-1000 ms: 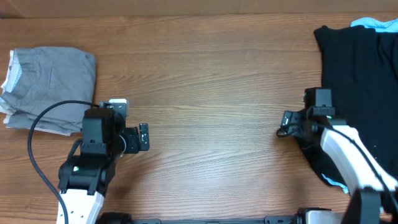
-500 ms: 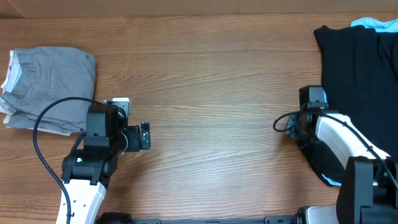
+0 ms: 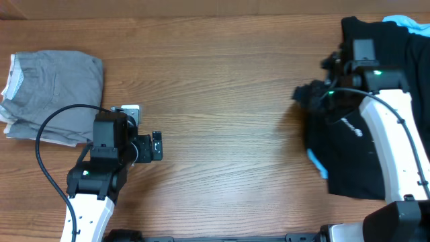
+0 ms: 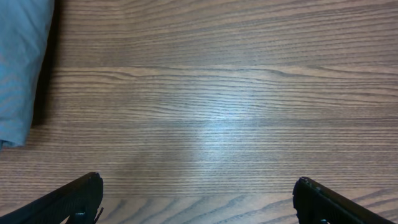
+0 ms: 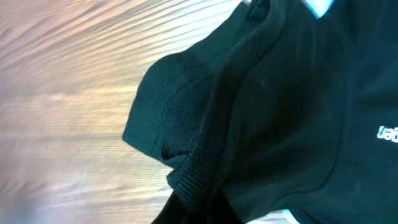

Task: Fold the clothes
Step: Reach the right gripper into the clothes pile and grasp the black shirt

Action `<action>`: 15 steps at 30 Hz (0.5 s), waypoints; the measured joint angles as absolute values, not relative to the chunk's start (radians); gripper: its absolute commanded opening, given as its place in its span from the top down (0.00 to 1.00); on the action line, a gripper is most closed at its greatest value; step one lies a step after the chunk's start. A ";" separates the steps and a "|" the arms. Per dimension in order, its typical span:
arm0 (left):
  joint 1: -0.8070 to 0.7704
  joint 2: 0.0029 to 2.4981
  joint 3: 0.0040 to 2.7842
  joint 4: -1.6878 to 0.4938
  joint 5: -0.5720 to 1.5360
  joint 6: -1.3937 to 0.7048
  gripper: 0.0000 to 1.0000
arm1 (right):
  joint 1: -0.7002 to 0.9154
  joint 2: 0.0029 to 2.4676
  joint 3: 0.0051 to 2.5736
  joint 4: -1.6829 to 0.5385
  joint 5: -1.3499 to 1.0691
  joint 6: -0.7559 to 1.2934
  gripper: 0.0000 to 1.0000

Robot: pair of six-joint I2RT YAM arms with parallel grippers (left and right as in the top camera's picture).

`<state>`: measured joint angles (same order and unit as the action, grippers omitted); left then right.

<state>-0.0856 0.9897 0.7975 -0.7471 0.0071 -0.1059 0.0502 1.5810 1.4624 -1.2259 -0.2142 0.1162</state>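
The black short-sleeved cloth T-shirt [image 3: 349, 161] [image 5: 280, 93] lies on the right side of the brown wooden table [image 3: 228, 74]. Its left edge is bunched up where the right gripper [image 3: 310, 95] meets it. In the right wrist view the cloth is drawn into a thick ridge with a stitched hem, running down to the bottom middle of the frame where the fingers sit. The fingers themselves show as black tips at the cloth, and the gripper appears to be closed on the shirt. That view also shows small white lettering [image 5: 388, 132] on the shirt at its right edge. A light blue cloth tee [image 3: 405, 22] peeks out beside the black shirt at the top right corner, and a thin sliver of the same blue shows along the shirt's lower left edge. The white right arm [image 3: 396, 134] reaches over the shirt from the lower right. Well apart, on the left side of the table, the left gripper [image 3: 156, 146] [image 4: 198, 202] hangs over the wood grain with its two black fingertips spread wide. Beyond it, near the far left edge, a folded grey cloth garment [image 3: 57, 91] [image 4: 18, 62] lies flat, with a paler cloth edge showing along its left side.
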 measured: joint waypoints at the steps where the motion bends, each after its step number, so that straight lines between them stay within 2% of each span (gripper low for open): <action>1: -0.086 0.990 0.797 -0.744 0.007 -0.106 0.00 | 0.063 1.581 1.462 -1.223 -0.221 0.111 0.96; 12: -0.086 0.990 0.797 -0.740 0.007 -0.106 0.00 | 0.092 1.581 1.462 -1.197 -0.258 0.102 0.94; 13: -0.086 0.990 0.797 -0.740 0.007 -0.106 0.00 | 0.092 1.581 1.462 -1.196 -0.258 0.103 0.90; 14: -0.086 0.990 0.797 -0.740 0.007 -0.106 0.00 | 0.092 1.581 1.462 -1.193 -0.258 0.103 0.64; 15: -0.086 0.990 0.797 -0.740 0.007 -0.106 0.00 | 0.092 1.581 1.462 -1.181 -0.259 0.105 0.51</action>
<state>-0.0856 0.9897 0.7975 -0.7399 0.0074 -0.1059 0.0921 1.5810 1.4624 -1.1812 -0.2588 0.1047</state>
